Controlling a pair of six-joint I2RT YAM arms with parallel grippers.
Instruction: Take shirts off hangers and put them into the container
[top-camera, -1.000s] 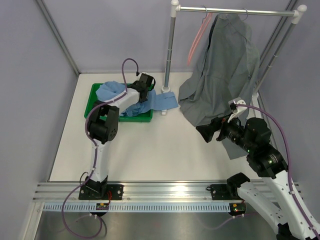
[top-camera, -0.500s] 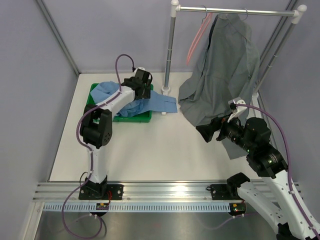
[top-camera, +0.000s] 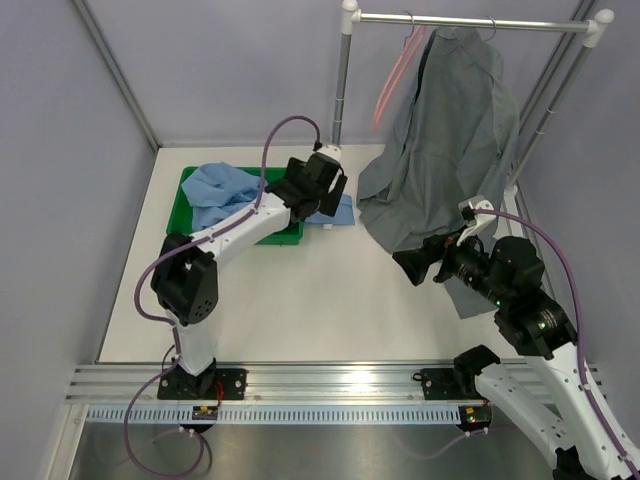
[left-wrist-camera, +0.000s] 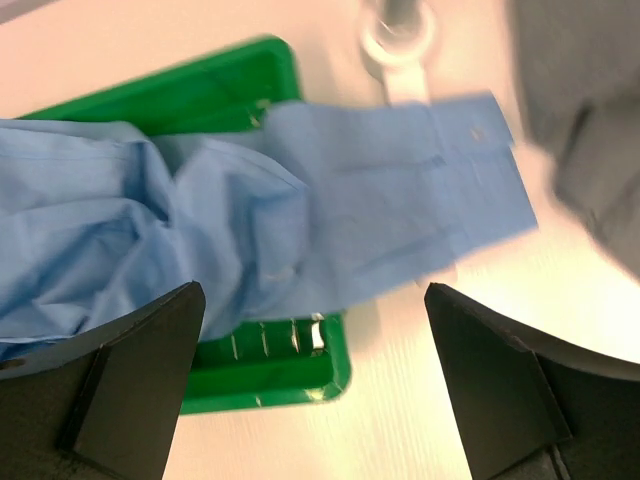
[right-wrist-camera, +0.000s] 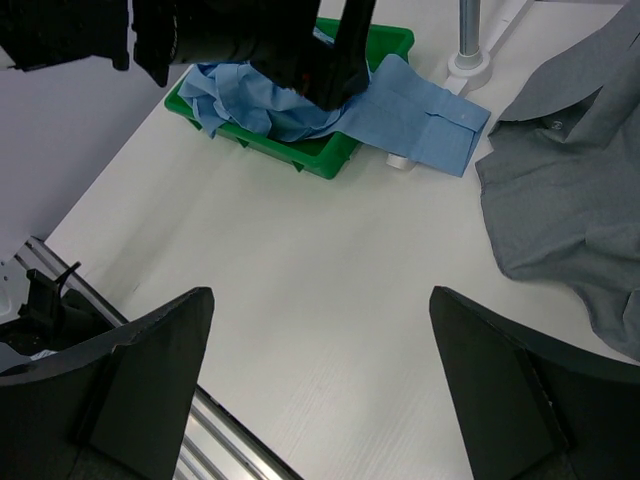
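Observation:
The light blue shirt (top-camera: 222, 185) lies bunched in the green container (top-camera: 188, 196). One sleeve (left-wrist-camera: 400, 190) hangs over the container's right rim (left-wrist-camera: 270, 375) onto the table. My left gripper (left-wrist-camera: 313, 296) hovers open above that rim and holds nothing; in the top view it (top-camera: 325, 190) is over the sleeve. The grey shirt (top-camera: 450, 130) hangs from the rod on a hanger that shows only its hook (top-camera: 491, 27), and its hem rests on the table. A pink hanger (top-camera: 392, 80) hangs bare beside it. My right gripper (right-wrist-camera: 320, 300) is open over bare table, near the grey hem (right-wrist-camera: 570, 200).
The rack's white pole stands on a round base (left-wrist-camera: 395, 30) just behind the sleeve's end. Two slanted poles (top-camera: 545, 110) run down at the right. A metal rail (top-camera: 320, 385) lines the near table edge. Grey walls close the left and back.
My left gripper has opened and let go of the blue shirt, then moved right from over the container to its right rim. The right arm has not moved.

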